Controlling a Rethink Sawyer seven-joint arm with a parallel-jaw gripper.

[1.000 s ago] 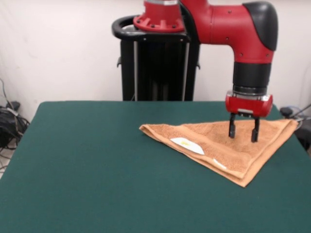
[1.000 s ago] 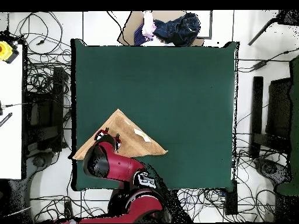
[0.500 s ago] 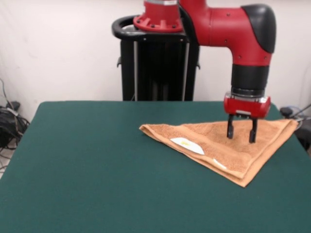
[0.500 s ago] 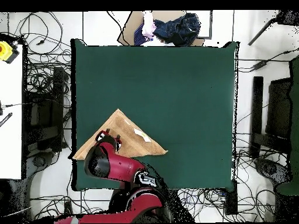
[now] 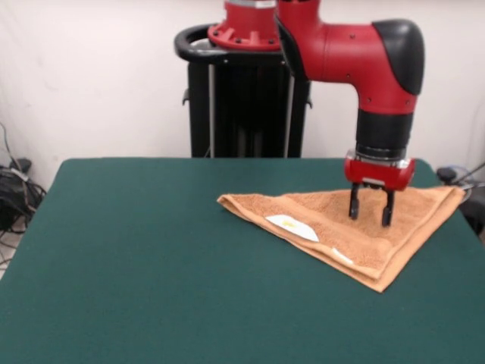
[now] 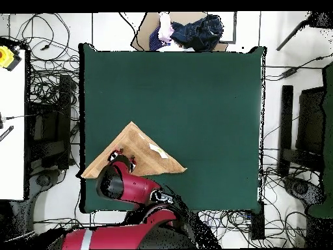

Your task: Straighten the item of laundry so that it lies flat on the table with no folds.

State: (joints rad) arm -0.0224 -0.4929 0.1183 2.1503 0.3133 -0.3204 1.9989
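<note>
- The towel (image 5: 356, 227) lies doubled into a triangle on the worktop (image 5: 151, 258), directly under the claw (image 5: 368, 209). One corner reaches the worktop's edge on the side away from the label (image 5: 292, 226).
- The claw hangs over the towel with its two fingers (image 5: 353, 203) spread and nothing between them. The tips look to be just above the cloth or barely touching it; the front view does not settle which.
- In the overhead view, the claw (image 6: 122, 156) sits over the triangle's half nearer the robot, and the arm hides part of the cloth.
- Handling, as a judgement: terry cloth is light, soft and limp. It will drape and stretch rather than hold a shape, and there is little risk of damage.
- The felt-like worktop will probably drag on the lower layer, which helps when peeling off only the top one.
- Best hold, I judge: pinch the upper layer alone at a free corner or edge, away from the long fold line. A grip through both layers would just drag the whole triangle along.
</note>
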